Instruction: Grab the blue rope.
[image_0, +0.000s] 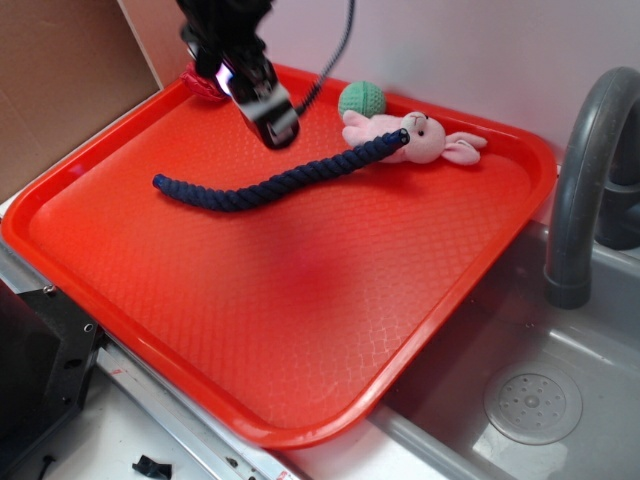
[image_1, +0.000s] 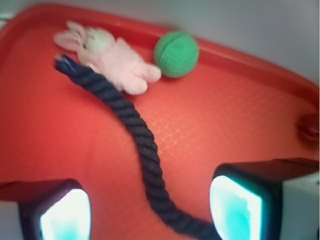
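blue rope snaking across the red tray's far half, one end draped on the pink bunny by the back edge, green ball beside it, gripper hovering above, fingers spread wide, holding nothing

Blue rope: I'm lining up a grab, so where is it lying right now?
In the exterior view the blue rope lies across the far half of the red tray, one end against the pink bunny near the green ball, below the gripper.
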